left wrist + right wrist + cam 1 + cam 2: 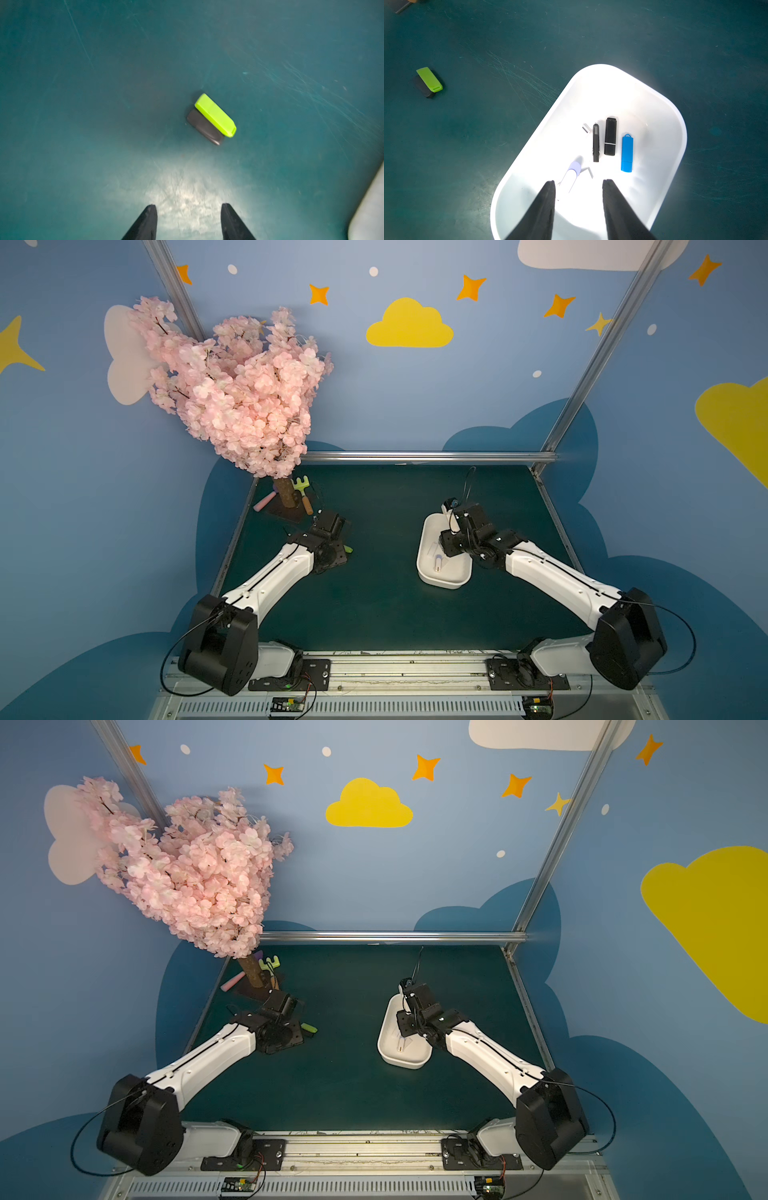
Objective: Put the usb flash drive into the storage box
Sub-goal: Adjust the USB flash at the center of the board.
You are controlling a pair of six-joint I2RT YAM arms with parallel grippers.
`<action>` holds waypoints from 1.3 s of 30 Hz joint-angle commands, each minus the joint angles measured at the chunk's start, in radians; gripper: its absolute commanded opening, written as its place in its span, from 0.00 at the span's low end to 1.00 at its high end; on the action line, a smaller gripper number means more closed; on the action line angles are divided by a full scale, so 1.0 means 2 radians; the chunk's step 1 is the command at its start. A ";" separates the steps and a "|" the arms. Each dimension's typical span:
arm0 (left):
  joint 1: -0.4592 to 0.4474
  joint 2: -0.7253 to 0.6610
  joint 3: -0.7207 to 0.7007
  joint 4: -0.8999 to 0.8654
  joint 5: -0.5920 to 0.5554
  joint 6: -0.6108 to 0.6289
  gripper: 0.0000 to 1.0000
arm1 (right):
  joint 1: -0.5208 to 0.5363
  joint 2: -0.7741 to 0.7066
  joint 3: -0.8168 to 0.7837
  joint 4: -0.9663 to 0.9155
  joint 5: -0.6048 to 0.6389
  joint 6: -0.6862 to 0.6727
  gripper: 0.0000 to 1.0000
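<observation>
Left hand (188, 205): half open, empty, hovering over bare worktop (374, 605), short of the green flash drive (215, 115). That drive lies flat outside the box, with a dark piece (204, 127) touching it along one long side (can't tell if that's a second drive or its own body).

Storage box (601, 66) is well to the right of it. Inside are a white-and-lilac drive (570, 178), a thin black one (596, 143), a capped black one (610, 136), a blue one (627, 153) and a small white cap (586, 127).

Right hand (578, 180): fingers apart, nothing between them, well above the box, with the white-and-lilac drive below it.

Risks as I see them:
- Left pinch lands across both green and dark parts, so one squirts out or twists.
- The drive is low and flat, so the fingertips may scrape the worktop and slide it.
- Right hand clips the white-and-lilac drive or the rim if it comes down and shifts the box.
- Both arms end up over the box at once.
</observation>
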 commanded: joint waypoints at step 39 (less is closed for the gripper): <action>0.024 0.195 0.077 0.039 0.006 0.000 0.41 | 0.014 0.069 0.036 -0.007 0.022 0.003 0.43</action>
